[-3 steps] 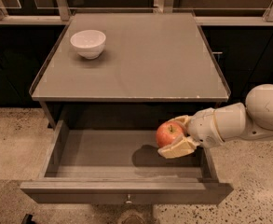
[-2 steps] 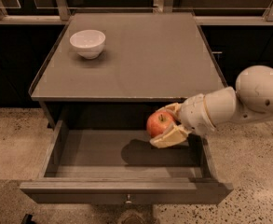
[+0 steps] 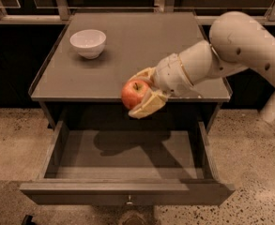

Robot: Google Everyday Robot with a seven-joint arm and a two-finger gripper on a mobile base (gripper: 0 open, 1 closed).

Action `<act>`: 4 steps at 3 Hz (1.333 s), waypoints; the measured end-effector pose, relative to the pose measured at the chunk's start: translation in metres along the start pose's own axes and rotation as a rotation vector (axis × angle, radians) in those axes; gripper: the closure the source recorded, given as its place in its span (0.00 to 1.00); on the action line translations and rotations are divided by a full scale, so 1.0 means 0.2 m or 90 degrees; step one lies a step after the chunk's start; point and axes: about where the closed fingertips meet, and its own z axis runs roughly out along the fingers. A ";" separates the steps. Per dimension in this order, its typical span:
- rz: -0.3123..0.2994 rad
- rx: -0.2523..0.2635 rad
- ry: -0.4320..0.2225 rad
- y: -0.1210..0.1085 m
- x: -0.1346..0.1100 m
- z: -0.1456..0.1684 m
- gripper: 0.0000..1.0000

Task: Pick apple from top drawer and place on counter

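My gripper (image 3: 139, 93) is shut on the red apple (image 3: 133, 93) and holds it in the air at the counter's front edge, above the open top drawer (image 3: 127, 158). The cream fingers (image 3: 146, 108) clasp the apple from behind and in front. The arm reaches in from the right across the counter (image 3: 127, 55). The drawer is pulled out, with nothing in it; its small knob (image 3: 129, 201) shows at the front panel's centre. The arm's shadow lies on the drawer floor.
A white bowl (image 3: 87, 42) stands on the counter at the back left. Dark cabinets and metal rails run behind the counter. Speckled floor lies on both sides of the cabinet.
The gripper has lifted the apple up out of the drawer and to the left, from the drawer's right side to the level of the counter's front edge.
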 end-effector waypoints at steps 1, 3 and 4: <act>-0.030 -0.030 -0.041 -0.17 -0.09 0.02 1.00; 0.032 0.020 -0.097 -0.53 0.01 0.04 1.00; 0.068 0.089 -0.057 -0.64 0.07 0.04 1.00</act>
